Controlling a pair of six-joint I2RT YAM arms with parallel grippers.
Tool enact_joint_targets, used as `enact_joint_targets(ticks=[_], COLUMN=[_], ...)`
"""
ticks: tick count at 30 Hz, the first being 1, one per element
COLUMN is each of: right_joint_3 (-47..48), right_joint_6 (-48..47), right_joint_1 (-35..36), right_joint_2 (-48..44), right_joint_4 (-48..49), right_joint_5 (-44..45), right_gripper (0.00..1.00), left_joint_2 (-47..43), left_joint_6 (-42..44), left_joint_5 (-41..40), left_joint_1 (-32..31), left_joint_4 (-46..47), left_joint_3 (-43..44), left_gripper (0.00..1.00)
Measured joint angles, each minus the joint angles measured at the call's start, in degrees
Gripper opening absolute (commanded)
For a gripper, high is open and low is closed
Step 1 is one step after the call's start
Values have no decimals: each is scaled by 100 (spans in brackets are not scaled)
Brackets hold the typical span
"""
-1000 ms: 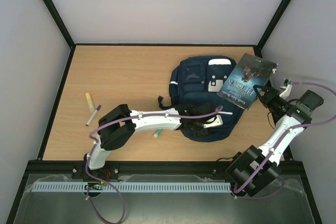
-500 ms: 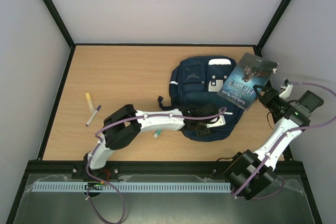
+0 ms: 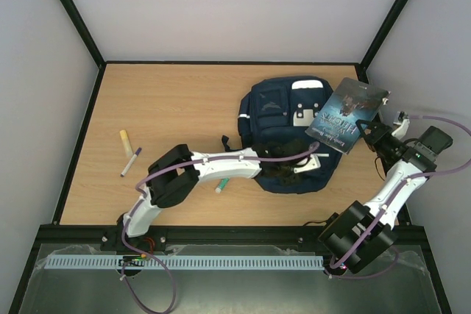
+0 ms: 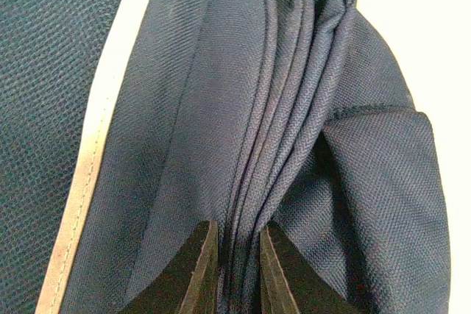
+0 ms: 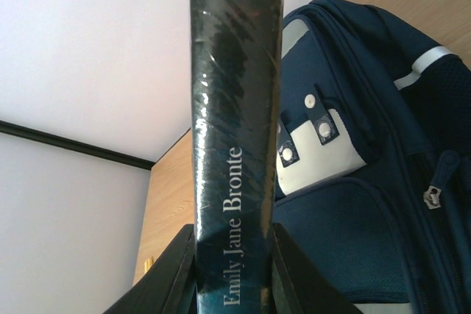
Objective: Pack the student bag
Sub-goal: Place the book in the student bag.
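The student bag (image 3: 280,119), navy with white stripes and a grey buckle patch, lies flat at the table's centre right. At its near edge my left gripper (image 3: 285,170) is shut on a bunch of its fabric folds; the left wrist view shows the dark fingertips (image 4: 200,264) pinching ridged navy cloth (image 4: 331,182). My right gripper (image 3: 372,134) is shut on a dark paperback book (image 3: 346,114), holding it tilted above the bag's right edge. The right wrist view shows the book's spine (image 5: 234,108) between the fingers (image 5: 176,270), with the bag (image 5: 353,240) behind.
A yellow highlighter (image 3: 126,141) and a purple pen (image 3: 130,161) lie at the table's left. A green-tipped pen (image 3: 223,184) rests beside my left forearm. The enclosure's walls and black frame close in the right and far sides.
My left gripper has closed from open onto the bag's fabric after sliding slightly right along the near edge. The right arm and book have dipped a little toward the bag.
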Motion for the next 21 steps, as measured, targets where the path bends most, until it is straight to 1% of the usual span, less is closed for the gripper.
enact_joint_targets(ticks=[3, 8, 12, 15, 17, 19, 21], right_joint_3=[2, 2, 2, 2, -2, -2, -2], right_joint_6=[-2, 0, 0, -9, -2, 4, 20], right_joint_1=[0, 0, 0, 0, 0, 0, 0], right_joint_2=[81, 83, 83, 83, 83, 83, 83], right_joint_4=[0, 7, 11, 13, 50, 101, 127], right_joint_5=[31, 66, 105, 125, 157, 162, 164], right_gripper=[1, 1, 1, 1, 1, 1, 1], left_joint_2=[-339, -1377, -2107, -2483, -2527, -2441, -2256], left_joint_6=[-308, -750, -940, -1091, -1211, -1311, -1379], left_joint_5=[433, 1071, 1117, 1027, 973, 933, 872], left_joint_1=[240, 905, 1163, 1128, 981, 791, 531], left_joint_4=[42, 114, 238, 507, 634, 717, 772], left_joint_3=[-229, -874, -1397, -2090, -2507, -2728, -2745], left_gripper=[6, 3, 2, 2, 2, 2, 2])
